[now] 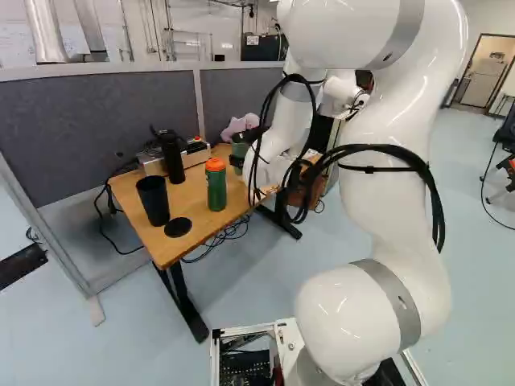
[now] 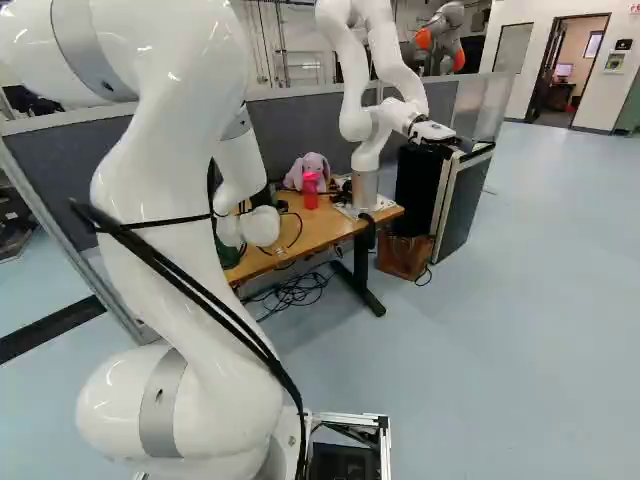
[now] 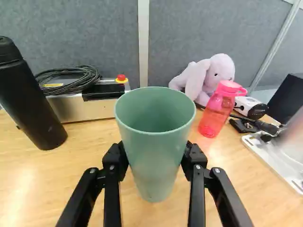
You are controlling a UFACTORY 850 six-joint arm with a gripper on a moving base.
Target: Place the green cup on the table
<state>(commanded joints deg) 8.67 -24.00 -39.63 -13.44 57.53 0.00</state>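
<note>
In the left base view my gripper (image 1: 236,161) is at the far part of the wooden table (image 1: 181,201), partly hidden by the arm, with the green cup (image 1: 240,148) at it. The wrist view has the gripper (image 3: 156,153) shut on the green cup (image 3: 156,156), one finger against each side. The cup stands mouth up, its hollow inside visible, over the tabletop (image 3: 90,142). Whether its base touches the wood I cannot tell.
A black bottle (image 3: 31,94), a metal box (image 3: 85,106), a pink bottle (image 3: 218,109) and a plush rabbit (image 3: 208,75) surround the cup. Nearer stand a dark cup (image 1: 153,199) and a green bottle (image 1: 216,185). Another robot (image 2: 365,130) is mounted at the table's far end.
</note>
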